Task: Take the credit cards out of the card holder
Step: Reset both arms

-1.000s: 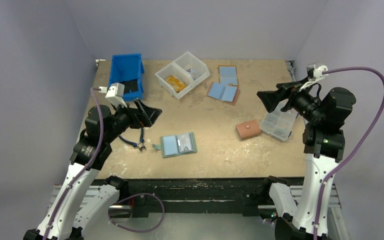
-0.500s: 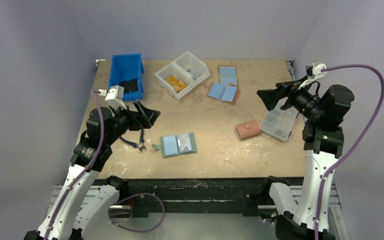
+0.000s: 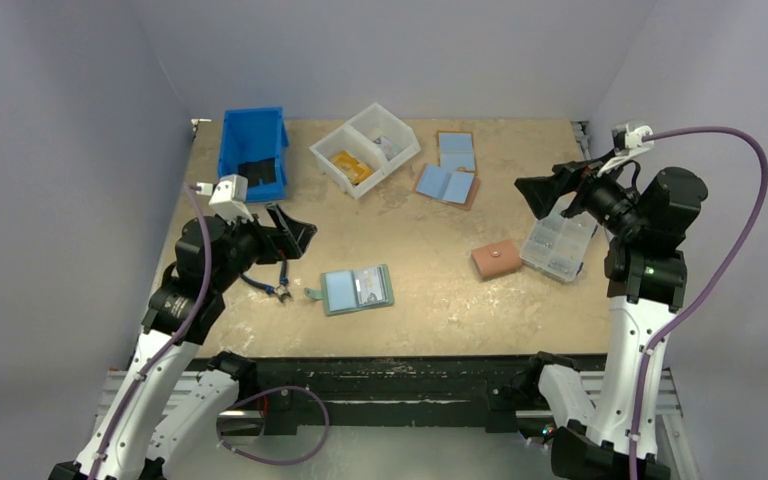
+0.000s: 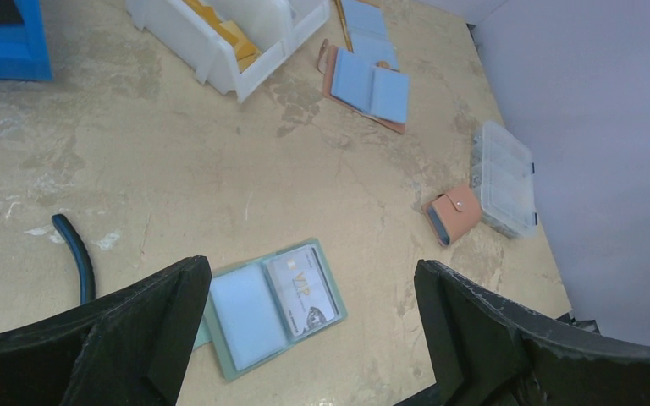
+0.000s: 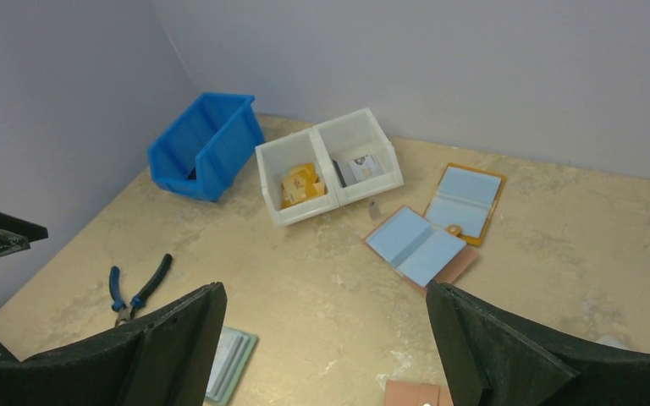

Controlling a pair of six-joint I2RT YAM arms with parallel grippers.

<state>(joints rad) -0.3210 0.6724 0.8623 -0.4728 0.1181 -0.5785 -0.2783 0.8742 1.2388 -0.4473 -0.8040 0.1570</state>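
Top external view: we are seeing the card holder (image 3: 357, 289) lying open near the front edge of the table (image 3: 440, 305), a credit card (image 4: 305, 292) sitting in its right sleeve. Beyond it, we are holding our left gripper (image 3: 297, 231) and right gripper (image 3: 537, 197) in the air, both spread wide and empty.

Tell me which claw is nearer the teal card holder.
Left. The left claw hovers just left of the open teal folding card holder; the right claw hangs far off to its right.

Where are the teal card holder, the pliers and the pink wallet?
teal card holder (image 3: 357, 290): top view, its open middle.
pliers (image 5: 138, 293): right wrist view, both handles.
pink wallet (image 3: 497, 259): top view, its closed flap.
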